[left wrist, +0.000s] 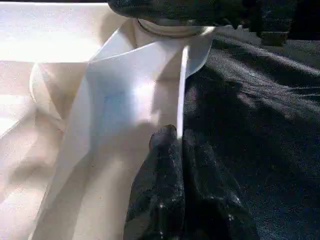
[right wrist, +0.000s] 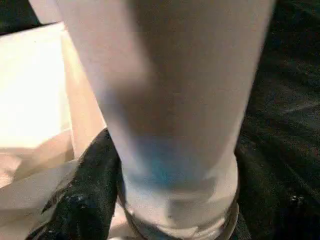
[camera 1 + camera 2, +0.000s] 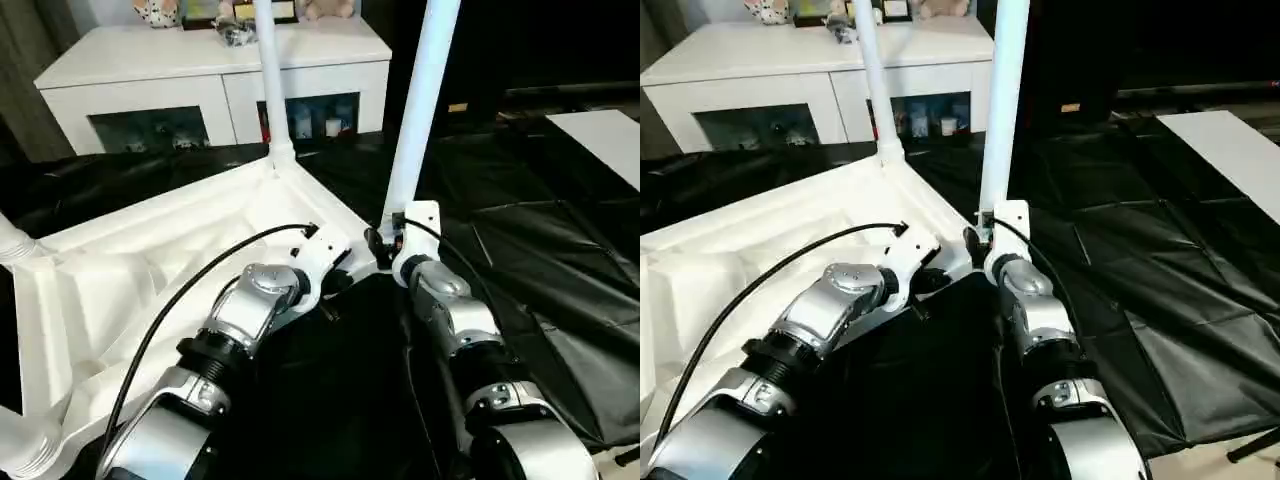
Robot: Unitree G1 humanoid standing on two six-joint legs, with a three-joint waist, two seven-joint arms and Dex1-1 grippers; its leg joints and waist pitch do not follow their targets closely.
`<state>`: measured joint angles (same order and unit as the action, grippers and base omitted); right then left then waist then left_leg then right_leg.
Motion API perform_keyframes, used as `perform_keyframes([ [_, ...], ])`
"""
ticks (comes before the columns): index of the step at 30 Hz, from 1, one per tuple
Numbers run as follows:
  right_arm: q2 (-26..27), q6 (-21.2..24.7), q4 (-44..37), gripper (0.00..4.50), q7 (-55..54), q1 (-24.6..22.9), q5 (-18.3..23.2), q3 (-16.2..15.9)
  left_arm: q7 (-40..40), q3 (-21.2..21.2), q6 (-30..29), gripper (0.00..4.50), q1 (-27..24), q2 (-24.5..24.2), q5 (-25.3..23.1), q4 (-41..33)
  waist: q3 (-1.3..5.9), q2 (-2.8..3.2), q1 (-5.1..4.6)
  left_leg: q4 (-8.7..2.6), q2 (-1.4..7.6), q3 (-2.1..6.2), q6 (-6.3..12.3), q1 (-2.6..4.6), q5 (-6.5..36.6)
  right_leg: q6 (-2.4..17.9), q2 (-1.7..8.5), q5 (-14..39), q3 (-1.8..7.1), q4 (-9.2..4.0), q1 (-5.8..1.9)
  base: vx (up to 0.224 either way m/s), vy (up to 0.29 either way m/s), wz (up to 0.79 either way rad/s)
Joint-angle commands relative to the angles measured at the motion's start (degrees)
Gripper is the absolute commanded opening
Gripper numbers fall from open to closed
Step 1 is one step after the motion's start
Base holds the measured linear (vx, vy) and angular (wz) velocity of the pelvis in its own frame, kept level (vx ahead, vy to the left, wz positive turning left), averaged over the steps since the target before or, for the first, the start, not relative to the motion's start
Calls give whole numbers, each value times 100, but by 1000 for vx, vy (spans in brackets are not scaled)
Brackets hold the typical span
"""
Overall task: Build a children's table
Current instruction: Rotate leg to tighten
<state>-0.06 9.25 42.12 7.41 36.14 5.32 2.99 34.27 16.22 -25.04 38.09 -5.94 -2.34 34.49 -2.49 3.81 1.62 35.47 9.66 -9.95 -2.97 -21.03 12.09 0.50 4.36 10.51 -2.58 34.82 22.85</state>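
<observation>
The children's table (image 3: 130,270) lies upside down across the left half of the head views, its ribbed underside facing up on a black sheet (image 3: 540,270) that covers the floor; turned this way, the corner sockets are open to receive the screw-in legs from above. Two legs stand upright: a far leg (image 3: 271,80) rises from the corner at upper centre, and a near leg (image 3: 420,110) stands at the corner nearest the arms, in the middle of the frame. Two more leg bases show at the left edge, one at mid-left (image 3: 12,245) and one at lower left (image 3: 25,450), so by the look of it all four legs are in their sockets and the work is probably seating or tightening the near one. The left gripper (image 1: 177,137), in the lower centre of its wrist view, has its jaws pinched nearly shut on the thin rim of the tabletop at that corner, a hold that would steady the top against twisting while the leg is turned. The right gripper (image 2: 165,200) sits at the base of the near leg: its jaws stand fairly wide around the thick lower end just above the socket collar, with one dark finger (image 2: 85,195) lying against the leg's side at lower left of that wrist view; how firmly they clamp it I cannot tell. At the top of the head views a white cabinet (image 3: 215,75) with glass doors stands well behind the table.
</observation>
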Motion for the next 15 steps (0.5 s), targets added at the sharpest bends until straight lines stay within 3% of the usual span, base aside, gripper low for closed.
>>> perform_keyframes([
  [1, 347, 71, -96, 347, 681, -126, 267, -332, -407, -244, 29, 0, 69, -143, -148, 81, 294, -34, -18, -573, 263, 145, 49, 43, 1818, 1057, 382, 1915, 203, -528, -204, 0, 0, 0],
  [3, 185, 98, -374, 367, 1031, -160, 339, -425, -159, -214, 4, 0, 1, -246, -63, -45, 303, -12, -47, -579, 258, 163, 107, -18, 1697, 1099, 391, 1702, 193, -493, -262, 0, 0, 0],
  [4, 133, 138, -479, 367, 1176, -180, 387, -455, -74, -208, -9, 0, -21, -275, -33, -90, 306, -29, -89, -581, 257, 169, 135, -54, 1635, 1097, 391, 1656, 179, -483, -287, 0, 0, 0],
  [5, 6, 161, -627, 383, 1405, -222, 362, -565, 112, -174, 121, 0, -52, -330, 5, -131, 317, -18, -111, -562, 254, 157, 185, -34, 1583, 1124, 387, 1644, 177, -495, -264, 0, 0, 0],
  [7, -145, 151, -773, 400, 1701, -276, 306, -680, 298, -150, 96, 0, -88, -395, 54, -195, 335, -16, -128, -539, 263, 152, 258, -61, 1345, 1244, 396, 1359, 181, -475, -293, 0, 0, 0],
  [9, -468, 177, -1126, 400, 2329, -442, 235, -907, 675, -57, 236, 0, -169, -556, 102, -327, 357, -3, -104, -502, 277, 137, 377, -46, 1040, 1390, 385, 871, 179, -433, -291, 28, -4, 1],
  [10, -552, 196, -1218, 400, 2469, -489, 241, -949, 754, -39, 232, 0, -192, -599, 115, -371, 357, -3, -104, -502, 277, 137, 377, -46, 1040, 1390, 385, 871, 179, -433, -291, 75, -8, 2],
  [11, -934, 246, -1616, 400, 3063, -694, 265, -1132, 1194, 70, 366, 0, -309, -815, 180, -587, 421, -7, -81, -435, 271, 117, 572, -45, 492, 1594, 385, -55, 170, -325, -333, 75, -8, 2],
  [12, -1085, 255, -1768, 400, 3289, -774, 275, -1195, 1393, 122, 456, 0, -360, -907, 211, -680, 436, -13, -59, -398, 269, 116, 799, -58, 123, 1703, 375, -668, 160, -264, -336, 70, -8, 2],
  [13, -1273, 231, -1915, 400, 3523, -857, 282, -1251, 1635, 180, 479, 0, -441, -1043, 262, -858, 449, -8, -42, -368, 270, 106, 993, -53, -52, 1804, 388, -992, 151, -234, -322, 0, 0, 0],
  [15, -1587, 168, -2158, 400, 3907, -984, 294, -1316, 2170, 267, 628, 0, -609, -1288, 409, -1215, 467, 5, -15, -332, 283, 108, 1166, -68, -208, 1862, 398, -1111, 139, -202, -314, 0, 0, 0],
])
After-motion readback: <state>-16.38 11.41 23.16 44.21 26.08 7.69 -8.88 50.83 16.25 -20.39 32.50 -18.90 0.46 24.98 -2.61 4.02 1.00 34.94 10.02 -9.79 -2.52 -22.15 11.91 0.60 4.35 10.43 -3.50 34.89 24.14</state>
